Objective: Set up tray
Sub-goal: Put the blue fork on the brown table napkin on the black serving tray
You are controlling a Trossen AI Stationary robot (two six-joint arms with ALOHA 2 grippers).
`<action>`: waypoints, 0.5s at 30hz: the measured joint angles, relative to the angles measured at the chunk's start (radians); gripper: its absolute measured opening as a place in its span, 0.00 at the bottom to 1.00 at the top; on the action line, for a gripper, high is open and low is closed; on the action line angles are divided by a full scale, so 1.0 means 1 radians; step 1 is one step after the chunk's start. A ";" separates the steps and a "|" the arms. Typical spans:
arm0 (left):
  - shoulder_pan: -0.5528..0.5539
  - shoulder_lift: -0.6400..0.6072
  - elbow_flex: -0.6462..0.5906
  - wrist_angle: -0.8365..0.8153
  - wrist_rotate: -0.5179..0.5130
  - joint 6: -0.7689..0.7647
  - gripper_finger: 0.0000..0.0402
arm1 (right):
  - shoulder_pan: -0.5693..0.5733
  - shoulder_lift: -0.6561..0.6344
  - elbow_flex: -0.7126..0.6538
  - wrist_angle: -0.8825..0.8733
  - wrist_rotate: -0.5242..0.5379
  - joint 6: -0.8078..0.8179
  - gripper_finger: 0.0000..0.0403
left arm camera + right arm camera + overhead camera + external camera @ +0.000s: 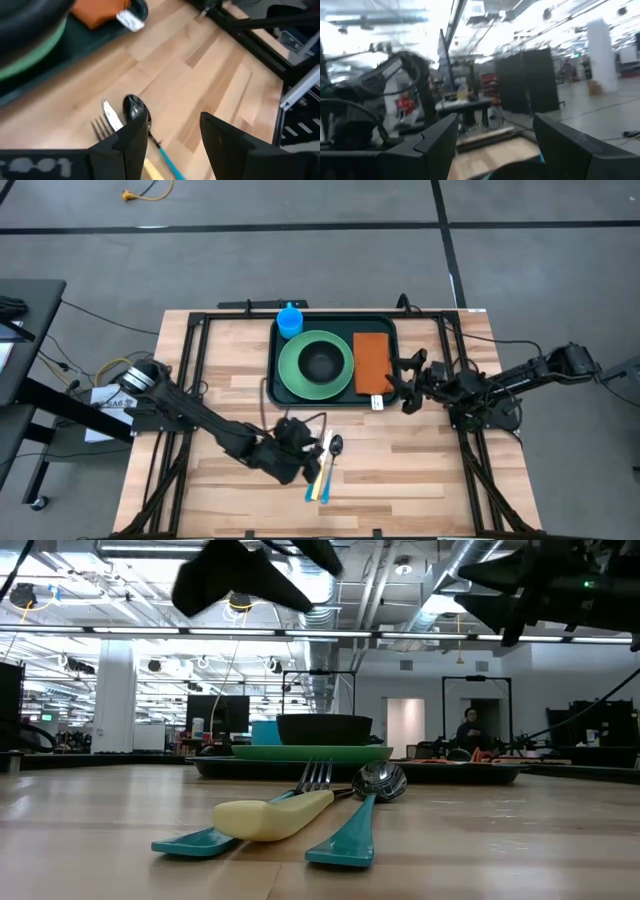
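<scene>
**Both grippers empty-handed, cutlery off the tray**

Left gripper [300, 455] hangs low over the front middle of the table [420, 470], just beside the cutlery, its two dark fingers [131, 145] spread apart with nothing between them. In the left wrist view cutlery handles and wood show in the gap, and the fingers cut off most of what lies under them.

Right gripper [408, 383] sits at the tray's right edge, jaws wide and not gripping anything; its wrist view looks out into the room, so what lies beneath it is hidden there.

The tray [385, 325], dark green, lies at the far middle of the table. On it rest a round light-green plate [292, 370] with a dark bowl [320, 363] in it, a blue cup [289, 320] at the far left corner, and an orange rectangular piece [372, 362] on the right side. From the low view the tray shows only as a thin dark band behind the cutlery.

On the wood in front of the tray lie a spoon [378, 781] with a teal handle, a fork [314, 776] and a cream-handled piece [270, 817]; whether that one is a knife is hard to tell, as the handles overlap. A small silvery object [131, 21] near the tray's corner is too blurred to identify.
</scene>
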 joint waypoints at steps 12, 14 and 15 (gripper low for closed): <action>0.033 0.157 0.142 -0.066 0.067 -0.171 0.42 | 0.070 0.030 0.000 -0.003 -0.126 -0.192 0.63; 0.033 0.157 0.142 -0.117 0.076 -0.226 0.42 | 0.078 0.030 0.000 -0.008 -0.125 -0.230 0.63; 0.033 0.157 0.139 -0.142 0.078 -0.254 0.42 | 0.079 0.029 0.000 -0.020 -0.126 -0.243 0.63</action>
